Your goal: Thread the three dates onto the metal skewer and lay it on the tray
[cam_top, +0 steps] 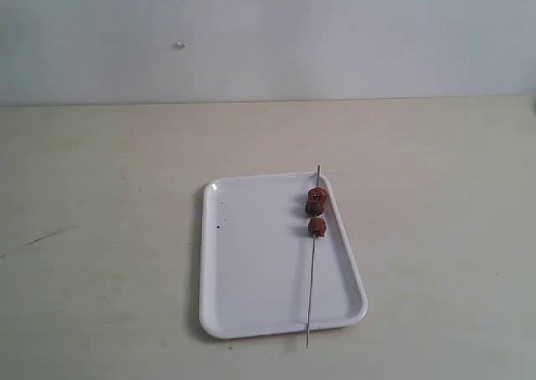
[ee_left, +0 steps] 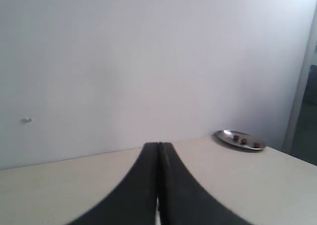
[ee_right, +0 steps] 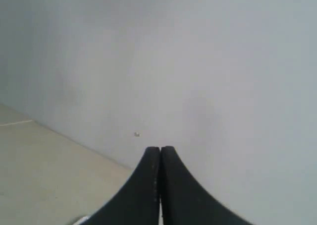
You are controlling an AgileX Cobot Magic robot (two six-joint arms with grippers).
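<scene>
The white tray (cam_top: 251,271) lies on the beige table in the exterior view. The thin metal skewer (cam_top: 311,288) rests lengthwise along the tray's right side, and its near tip sticks out past the front rim. The three dates (cam_top: 316,206) are threaded on its far half: two touch each other and one (cam_top: 316,226) sits just below them. Neither arm shows in the exterior view. In its wrist view my left gripper (ee_left: 158,144) is shut with nothing between its black fingers. My right gripper (ee_right: 160,148) is shut and empty too, facing the pale wall.
A round silver dish (ee_left: 240,140) holding three small reddish-brown lumps sits on the table near the wall in the left wrist view. A plain white wall (cam_top: 268,37) runs along the back of the table. Bare beige tabletop (cam_top: 100,229) surrounds the tray.
</scene>
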